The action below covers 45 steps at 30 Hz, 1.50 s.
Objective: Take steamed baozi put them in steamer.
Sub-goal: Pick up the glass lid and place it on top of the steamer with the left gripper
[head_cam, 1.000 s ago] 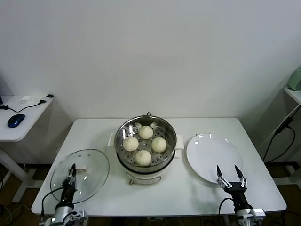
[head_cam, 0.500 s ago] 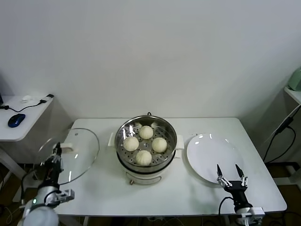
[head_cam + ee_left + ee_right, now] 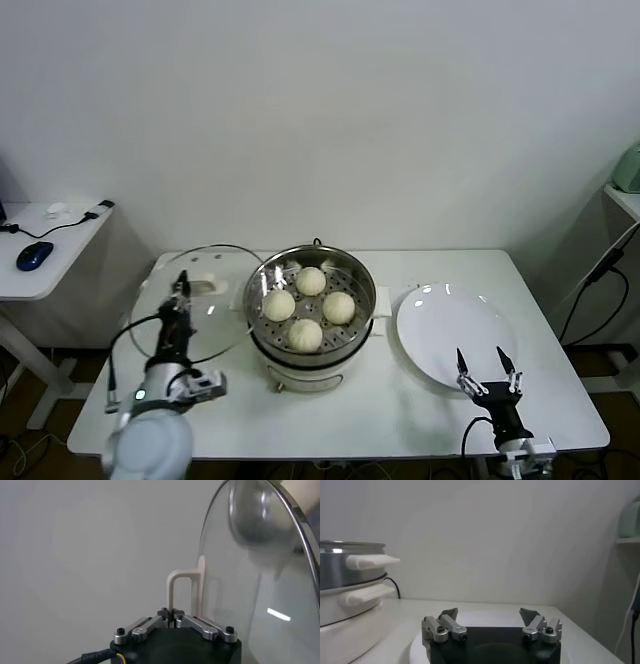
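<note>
Shiny metal steamer [image 3: 311, 300], smooth soft-looking buns [image 3: 305, 334], clear glass lid [image 3: 200, 305] with plastic handle [image 3: 183, 590], glossy white plate [image 3: 450, 333], matt white table [image 3: 560, 400]

We see the glass lid [image 3: 260, 570] cut off by the left wrist view's edge, so only part of its rim shows. In the head view the left gripper [image 3: 181, 290] is too small for us to read its fingers. The steamer [image 3: 350, 587] runs off the right wrist picture, its baozi hidden behind the steel wall
</note>
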Each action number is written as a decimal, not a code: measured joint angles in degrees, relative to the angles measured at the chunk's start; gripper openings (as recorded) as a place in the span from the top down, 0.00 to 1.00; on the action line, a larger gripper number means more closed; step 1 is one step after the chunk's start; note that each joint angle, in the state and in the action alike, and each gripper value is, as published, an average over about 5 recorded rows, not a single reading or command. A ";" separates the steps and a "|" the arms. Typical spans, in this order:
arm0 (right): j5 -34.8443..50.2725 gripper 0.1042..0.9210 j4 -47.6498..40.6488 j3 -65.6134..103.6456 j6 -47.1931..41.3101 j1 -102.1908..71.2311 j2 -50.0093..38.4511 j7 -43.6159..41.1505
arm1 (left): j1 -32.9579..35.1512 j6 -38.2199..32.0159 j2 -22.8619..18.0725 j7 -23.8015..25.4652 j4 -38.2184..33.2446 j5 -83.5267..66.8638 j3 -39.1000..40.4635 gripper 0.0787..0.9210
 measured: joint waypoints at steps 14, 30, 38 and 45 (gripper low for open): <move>-0.91 0.12 -0.73 -0.46 1.77 -0.81 0.14 -0.12 | -7.94 8.75 -11.33 4.42 4.93 15.54 18.31 0.94; -0.91 0.12 -1.93 -0.22 3.69 -1.53 0.51 -0.02 | -13.45 12.35 -17.66 4.67 13.91 20.51 24.12 0.94; -1.08 0.12 -2.20 -0.21 3.92 -1.43 0.80 0.05 | -14.69 12.73 -17.95 4.08 17.25 21.41 24.09 0.94; -1.38 0.12 -2.41 -0.32 4.17 -1.44 0.99 0.06 | -14.97 13.05 -17.91 3.87 18.31 21.49 23.64 0.94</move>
